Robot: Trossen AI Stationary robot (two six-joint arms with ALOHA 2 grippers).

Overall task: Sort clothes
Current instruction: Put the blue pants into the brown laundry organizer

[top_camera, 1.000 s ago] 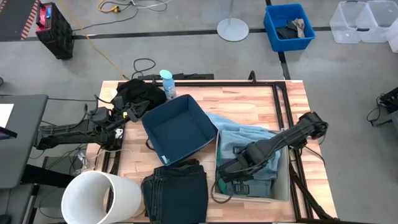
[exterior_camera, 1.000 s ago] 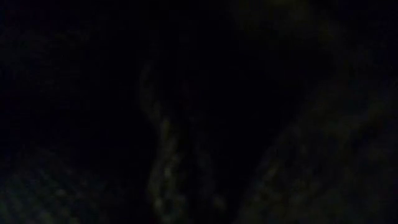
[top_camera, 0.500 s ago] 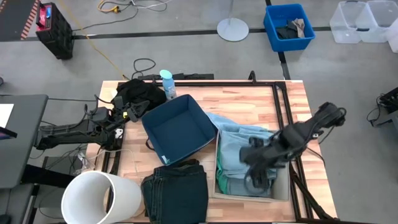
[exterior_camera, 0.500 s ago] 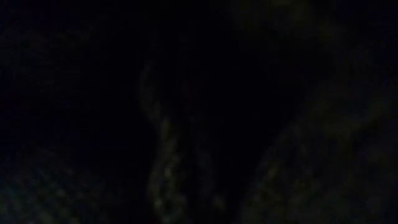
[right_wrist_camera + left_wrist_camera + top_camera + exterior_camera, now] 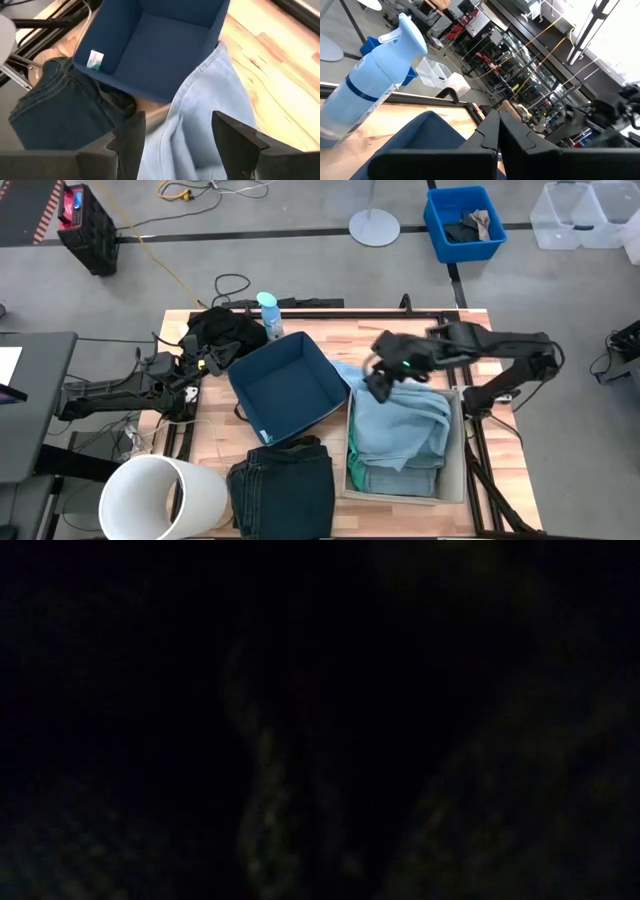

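Pale blue denim jeans [image 5: 400, 430] lie heaped in a beige box [image 5: 455, 480] at the table's right; one end drapes over the box's far rim onto the table beside a blue fabric bin [image 5: 285, 385]. My right gripper [image 5: 383, 377] [image 5: 182, 145] hovers open above that end of the jeans [image 5: 210, 100]. Dark navy jeans [image 5: 282, 485] lie folded at the near edge. A black garment [image 5: 215, 330] sits bunched at the far left. My left gripper [image 5: 205, 363] [image 5: 497, 135] waits shut next to it. The low view is dark.
A pale blue spray bottle [image 5: 268, 315] stands at the far edge behind the bin. A white cylindrical tub [image 5: 160, 498] lies at the near left corner. Black frame rails [image 5: 450, 350] run along the table's right side. A bright blue crate [image 5: 465, 222] stands on the floor beyond.
My right gripper has risen out of the beige box and swung toward the table's far edge, to above the jeans' end by the blue bin. The pale blue jeans stay behind in the box, heaped and uncovered.
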